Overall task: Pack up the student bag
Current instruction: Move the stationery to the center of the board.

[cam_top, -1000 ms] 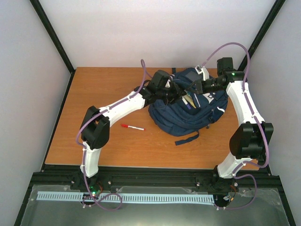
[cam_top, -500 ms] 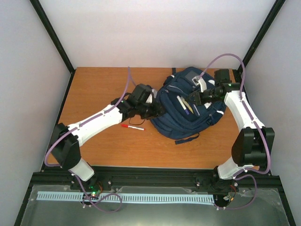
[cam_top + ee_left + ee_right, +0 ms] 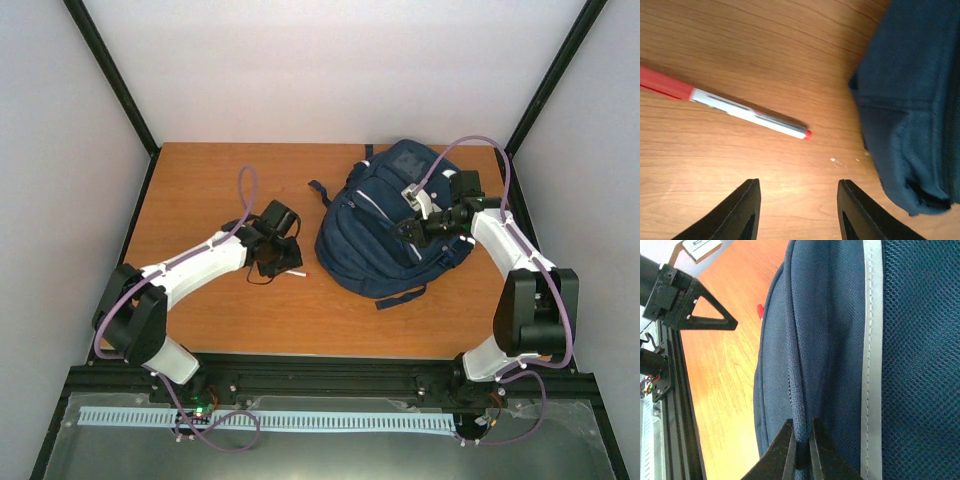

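Probably limp, the student bag [image 3: 385,235] wants a seam pinch. There the right gripper [image 3: 801,432] is clamped; the left gripper [image 3: 797,187] gapes empty

Brown wood table [image 3: 210,315]. Big blue student bag [image 3: 370,240] lies on it, right side. Red & white pen [image 3: 745,112] lies flat too, near bag, not touching.
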You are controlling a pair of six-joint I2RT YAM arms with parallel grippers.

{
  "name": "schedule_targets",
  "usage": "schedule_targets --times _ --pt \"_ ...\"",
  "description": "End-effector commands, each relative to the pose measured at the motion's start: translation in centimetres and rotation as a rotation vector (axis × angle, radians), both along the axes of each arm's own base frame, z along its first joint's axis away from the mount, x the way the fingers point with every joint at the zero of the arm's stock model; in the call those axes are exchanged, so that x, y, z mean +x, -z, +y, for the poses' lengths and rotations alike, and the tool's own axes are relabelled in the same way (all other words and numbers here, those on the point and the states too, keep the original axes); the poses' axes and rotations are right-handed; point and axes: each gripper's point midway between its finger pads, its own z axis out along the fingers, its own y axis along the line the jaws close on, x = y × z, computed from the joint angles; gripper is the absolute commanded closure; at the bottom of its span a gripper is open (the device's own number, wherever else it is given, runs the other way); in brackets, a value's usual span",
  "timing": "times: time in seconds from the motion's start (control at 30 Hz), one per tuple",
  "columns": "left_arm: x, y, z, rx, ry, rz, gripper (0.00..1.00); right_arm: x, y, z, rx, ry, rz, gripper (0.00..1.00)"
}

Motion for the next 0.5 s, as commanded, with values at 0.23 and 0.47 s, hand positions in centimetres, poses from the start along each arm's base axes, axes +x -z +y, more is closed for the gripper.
schedule_targets --times 0.23,0.47 --pt "0.4 1.3 5.5 0.123 -0.278 0.066 0.51 -0.4 -0.7 0.7 0.05 -0.068 -0.042 0.95" --pt "0.7 3.3 5.7 0.082 -0.353 0.158 0.46 -0.5 -1.2 0.7 0.052 -0.061 -0.049 0.94"
